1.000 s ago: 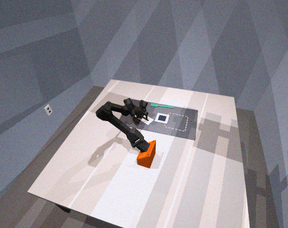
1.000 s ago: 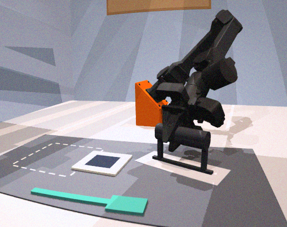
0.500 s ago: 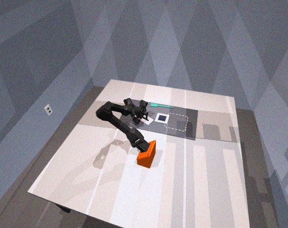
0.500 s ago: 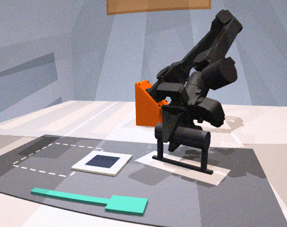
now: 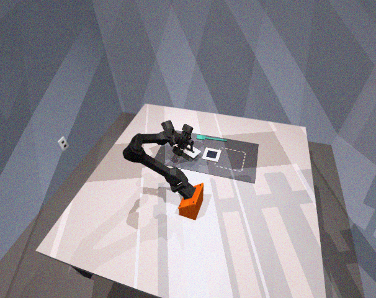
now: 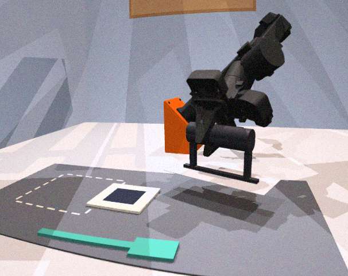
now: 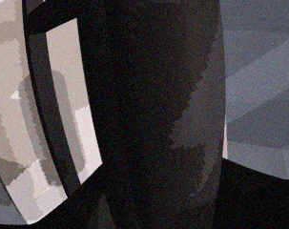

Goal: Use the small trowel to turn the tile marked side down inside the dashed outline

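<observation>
A trowel with a black cylindrical handle and a wide pale blade (image 5: 192,153) (image 6: 266,185) (image 7: 63,62) is held a little above the mat, its shadow on the mat below. My gripper (image 5: 182,148) (image 6: 207,138) is shut on its handle. The square tile (image 5: 211,154) (image 6: 123,196) lies flat, its dark marked side facing up. It overlaps one side of the dashed outline (image 5: 245,154) (image 6: 75,213), mostly outside it. The trowel is on the tile's other side, apart from it. The handle hides much of the wrist view.
A flat green tool (image 5: 201,137) (image 6: 153,248) with a narrow handle and square blade lies near the far edge of the grey mat (image 5: 252,169) (image 6: 11,214). The orange arm base (image 5: 191,208) (image 6: 176,133) stands on the table, off the mat.
</observation>
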Action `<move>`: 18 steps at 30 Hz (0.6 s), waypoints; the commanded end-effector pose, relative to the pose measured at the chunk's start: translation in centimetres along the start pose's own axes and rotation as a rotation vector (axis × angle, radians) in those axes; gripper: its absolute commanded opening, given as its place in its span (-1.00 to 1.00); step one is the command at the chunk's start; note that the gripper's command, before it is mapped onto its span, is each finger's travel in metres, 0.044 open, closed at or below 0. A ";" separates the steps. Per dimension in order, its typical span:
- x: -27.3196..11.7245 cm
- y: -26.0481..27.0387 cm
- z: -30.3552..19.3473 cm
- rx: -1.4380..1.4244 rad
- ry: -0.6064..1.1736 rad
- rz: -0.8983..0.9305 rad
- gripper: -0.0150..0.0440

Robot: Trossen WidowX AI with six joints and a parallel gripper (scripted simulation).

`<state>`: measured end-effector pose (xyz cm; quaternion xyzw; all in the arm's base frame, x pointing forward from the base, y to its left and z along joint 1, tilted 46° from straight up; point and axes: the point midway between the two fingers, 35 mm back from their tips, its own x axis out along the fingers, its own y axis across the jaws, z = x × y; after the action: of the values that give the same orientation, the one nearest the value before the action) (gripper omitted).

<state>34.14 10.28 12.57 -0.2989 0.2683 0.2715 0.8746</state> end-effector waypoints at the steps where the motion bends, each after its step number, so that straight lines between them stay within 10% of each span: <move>1: -0.5 -0.7 0.3 -0.003 -0.008 -0.013 -0.49; 18: 1.9 -1.6 0.5 -0.071 -0.181 0.007 -0.49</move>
<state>35.89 10.47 12.85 -0.3001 0.2038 0.3014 0.8818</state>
